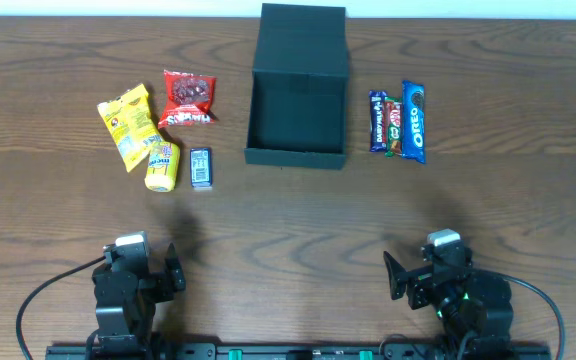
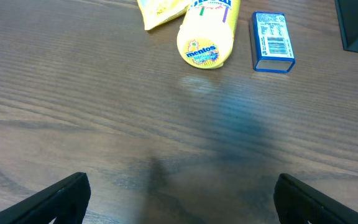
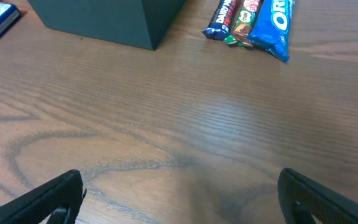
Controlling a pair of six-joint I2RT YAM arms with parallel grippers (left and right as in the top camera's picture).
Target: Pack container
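Beginning the packing: left tool [image 2: 180, 198] and right tool [image 3: 180, 198] gape wide, empty; next, grasp the Oreo pack [image 1: 414, 122] near the open container [image 1: 296, 155]

We note black left arm [image 1: 128, 292], black right arm [image 1: 465, 297], grey camera block [image 1: 131, 242] atop each, looping black cables [image 1: 58, 276], green indicator light [image 1: 446, 302], wedge-shaped tool fingers [image 2: 58, 199].

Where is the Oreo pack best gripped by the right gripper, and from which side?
Judging by its pose, from above, pinching across the narrow width of the Oreo pack at its near end, which juts just past the chocolate bar lying against its left edge. It lies flat, long axis pointing away from the right gripper.
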